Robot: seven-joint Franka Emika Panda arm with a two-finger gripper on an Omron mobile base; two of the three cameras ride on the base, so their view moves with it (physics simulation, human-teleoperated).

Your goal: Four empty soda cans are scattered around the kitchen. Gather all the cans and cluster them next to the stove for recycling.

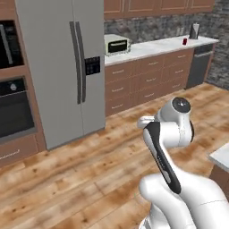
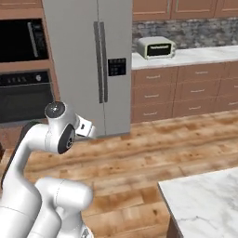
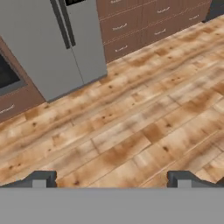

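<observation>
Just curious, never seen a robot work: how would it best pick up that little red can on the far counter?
Probably by the round sides of the red can, coming level from the floor side with the pincer open. It stands upright near the counter's front edge.

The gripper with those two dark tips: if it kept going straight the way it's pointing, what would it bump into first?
Probably the wood plank floor. The open gripper points down at bare planks in front of the grey refrigerator, with nothing between. Depth is hard to judge.
</observation>
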